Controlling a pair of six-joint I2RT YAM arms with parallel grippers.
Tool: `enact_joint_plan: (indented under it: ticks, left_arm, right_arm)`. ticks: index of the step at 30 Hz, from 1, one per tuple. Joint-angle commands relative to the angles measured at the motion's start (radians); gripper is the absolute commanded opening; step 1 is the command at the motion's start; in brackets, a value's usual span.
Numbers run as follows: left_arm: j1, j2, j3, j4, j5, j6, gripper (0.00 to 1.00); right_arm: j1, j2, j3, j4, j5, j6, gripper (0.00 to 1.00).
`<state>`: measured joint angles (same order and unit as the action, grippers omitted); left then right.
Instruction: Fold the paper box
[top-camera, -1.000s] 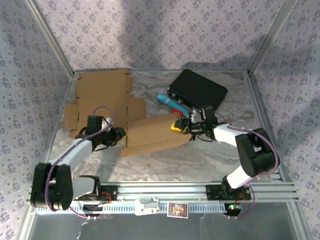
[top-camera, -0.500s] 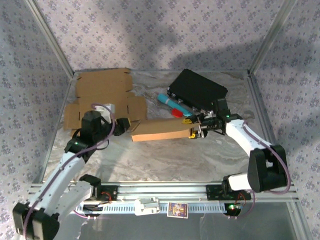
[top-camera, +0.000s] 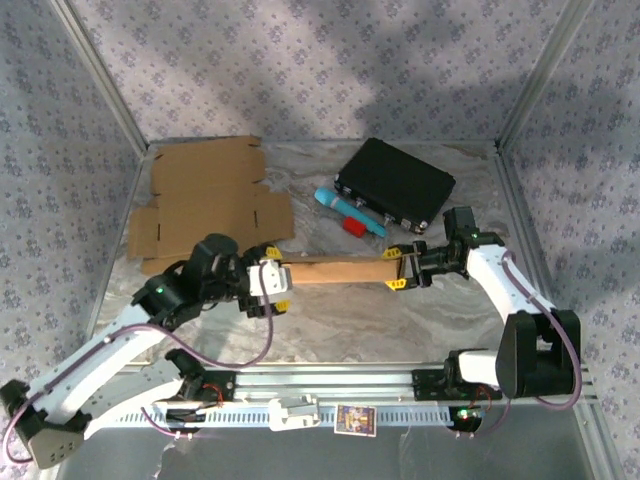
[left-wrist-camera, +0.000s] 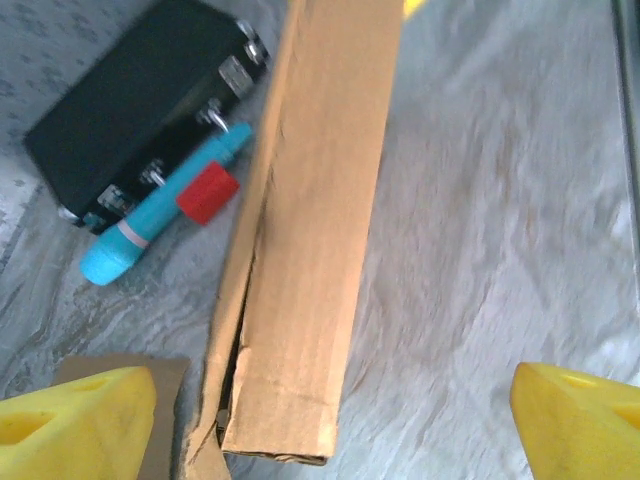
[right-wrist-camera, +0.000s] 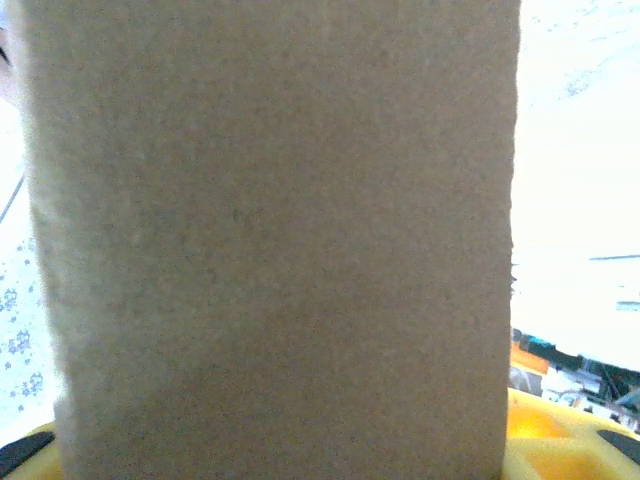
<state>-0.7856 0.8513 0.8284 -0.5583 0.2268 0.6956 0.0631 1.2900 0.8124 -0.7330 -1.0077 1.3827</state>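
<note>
The box (top-camera: 335, 271) lies between both claws. The right claw (top-camera: 397, 267) clamps its right end; the left claw (top-camera: 276, 277) gapes wide astride its left end, gripping nothing.

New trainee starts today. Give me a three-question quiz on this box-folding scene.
1. True or false: the left fingers are shut on the folded cardboard box.
2. The teal microphone lies beside: A) the black case; B) the arm bases; C) the left fingers.
3. What lies flat at the back left?
Key: 1 false, they stand open; 2 A; 3 an unfolded cardboard sheet.
</note>
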Motion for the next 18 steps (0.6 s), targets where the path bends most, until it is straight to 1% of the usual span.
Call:
enact_joint_plan:
  ticks: [1,3,6,9,11,13,16,18]
  left_arm:
    - [0.000,0.043,-0.019,0.048,-0.095,0.200,0.94]
    - [0.004,0.074,-0.028,0.110,-0.091,0.190,0.95]
    - [0.006,0.140,-0.020,0.132,-0.052,0.167,0.94]
    - [0.007,0.178,-0.038,0.195,-0.037,0.129,0.92]
    - [0.007,0.201,-0.045,0.226,-0.039,0.099,0.87]
    - [0.007,0.225,-0.033,0.234,-0.037,0.065,0.87]
    - [0.006,0.248,-0.026,0.239,0.004,0.040,0.80]
    - [0.005,0.258,-0.024,0.245,0.010,0.022,0.75]
  right_arm:
    - [-0.006,0.036,0.023,-0.129,-0.001,-0.068,0.44]
    - [-0.011,0.051,0.027,-0.152,-0.002,-0.091,0.44]
    - [-0.019,0.068,0.027,-0.153,-0.006,-0.102,0.44]
    - [-0.023,0.083,0.027,-0.153,-0.007,-0.105,0.44]
    - [-0.025,0.094,0.024,-0.153,-0.007,-0.108,0.44]
    - [-0.028,0.108,0.021,-0.150,-0.005,-0.111,0.46]
    - [-0.028,0.131,0.021,-0.133,0.003,-0.110,0.49]
    - [-0.029,0.152,0.021,-0.129,0.008,-0.116,0.52]
